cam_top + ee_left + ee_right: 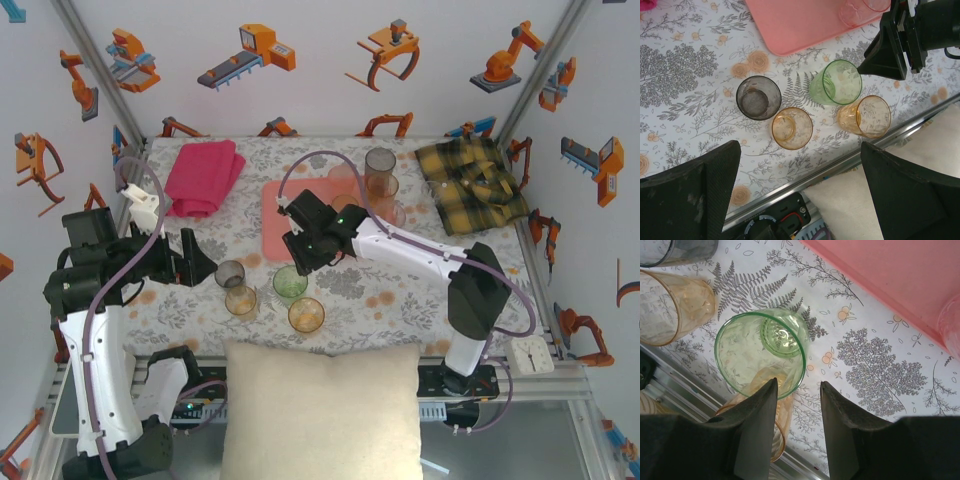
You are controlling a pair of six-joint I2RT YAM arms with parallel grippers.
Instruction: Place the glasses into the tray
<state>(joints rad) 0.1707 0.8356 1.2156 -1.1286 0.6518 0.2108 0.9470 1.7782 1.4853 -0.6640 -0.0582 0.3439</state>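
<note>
Left gripper (207, 260): over the left side of the floral table (400, 290), fingers (690, 195) spread wide and holding nothing. Just beyond it lies a folded magenta towel (203, 175). Four glasses stand upright near the table's near edge, outside the tray; from left to right they are the grey glass (758, 97), the first amber glass (792, 128), the green glass (760, 352) and the second amber glass (865, 116). Right gripper (798, 385): poised at the rim of the green glass, jaws partly apart with nothing clamped; whether it touches the glass cannot be told. Just beyond is the tray (285, 225), with further glasses (380, 187) grouped at its far right end. A plaid shirt (470, 183) lies at far right.
</note>
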